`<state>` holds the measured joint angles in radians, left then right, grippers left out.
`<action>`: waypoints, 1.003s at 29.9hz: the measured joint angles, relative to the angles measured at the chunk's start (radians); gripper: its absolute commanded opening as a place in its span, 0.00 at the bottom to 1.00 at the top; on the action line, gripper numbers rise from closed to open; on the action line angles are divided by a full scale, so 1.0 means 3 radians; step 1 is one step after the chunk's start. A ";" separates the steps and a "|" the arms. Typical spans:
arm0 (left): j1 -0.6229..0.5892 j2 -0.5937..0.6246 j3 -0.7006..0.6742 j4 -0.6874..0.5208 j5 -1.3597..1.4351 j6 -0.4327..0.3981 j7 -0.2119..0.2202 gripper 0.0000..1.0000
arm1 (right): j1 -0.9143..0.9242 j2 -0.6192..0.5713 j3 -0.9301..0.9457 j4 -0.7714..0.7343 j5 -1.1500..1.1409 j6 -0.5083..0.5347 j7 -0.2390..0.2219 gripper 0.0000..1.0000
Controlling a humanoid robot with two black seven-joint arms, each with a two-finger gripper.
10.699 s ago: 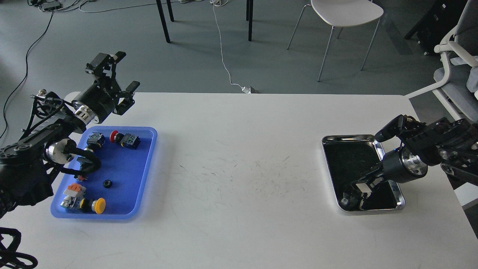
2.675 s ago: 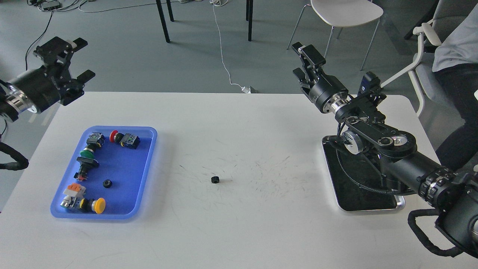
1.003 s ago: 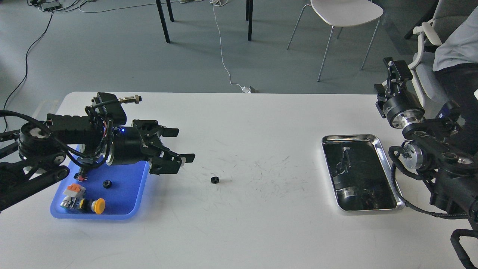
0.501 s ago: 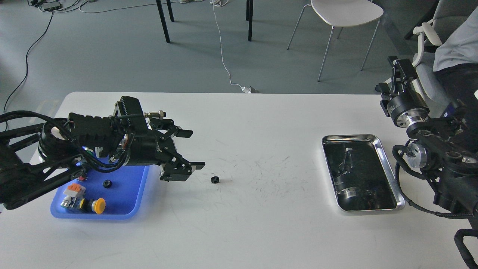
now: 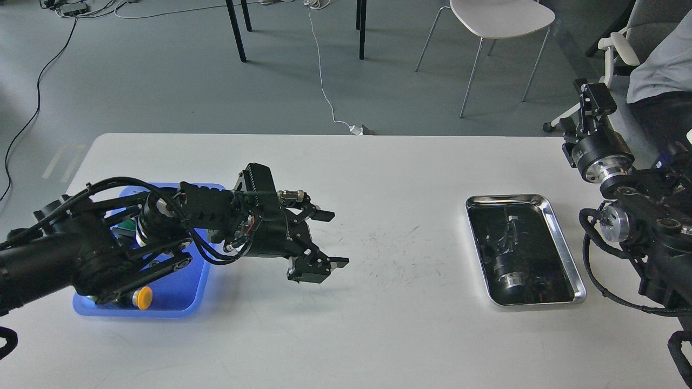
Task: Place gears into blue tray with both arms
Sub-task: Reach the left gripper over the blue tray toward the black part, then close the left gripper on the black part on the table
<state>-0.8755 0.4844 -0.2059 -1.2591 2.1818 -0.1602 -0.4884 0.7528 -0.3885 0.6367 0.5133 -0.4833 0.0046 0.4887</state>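
My left arm lies across the blue tray [image 5: 186, 302] and reaches right over the table's middle. My left gripper [image 5: 334, 239] is open there, low over the white tabletop, with its jaws spread wide. No gears show in this view; the arm covers most of the tray's inside, and the gripper's lower finger [image 5: 311, 268] hides the tabletop under it. My right gripper [image 5: 581, 111] is raised past the table's far right edge, open and holding nothing.
A yellow-capped push-button switch [image 5: 143, 297] peeks out at the blue tray's front. A shiny steel tray [image 5: 562, 237] with a dark inside lies at the right. A white chair [image 5: 500, 19] and a seated person [image 5: 662, 65] are beyond the table.
My left arm has swept right from over the blue tray to the table's middle, and its gripper now covers the spot where the small black gear lay. My right gripper rose from the steel tray and moved past the table's far right edge.
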 measured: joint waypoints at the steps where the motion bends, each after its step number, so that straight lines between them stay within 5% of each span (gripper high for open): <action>1: 0.0000 -0.0019 0.0007 0.0053 0.0000 0.0017 0.0000 0.88 | 0.0000 -0.0008 0.0000 -0.0001 0.0000 0.0000 0.0000 0.94; 13: -0.0011 -0.0093 0.0333 0.0383 0.0000 0.0210 0.0000 0.86 | -0.0002 -0.0060 -0.0006 -0.0003 0.0000 0.0005 0.0000 0.94; 30: 0.0005 -0.0124 0.0733 0.0764 -0.0001 0.0871 -0.0001 0.61 | -0.0007 -0.0086 -0.0006 -0.0002 0.0000 0.0005 0.0000 0.94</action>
<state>-0.8740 0.4472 0.0142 -1.0300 2.1817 0.1012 -0.4886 0.7506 -0.4144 0.6350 0.5126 -0.4833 0.0062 0.4887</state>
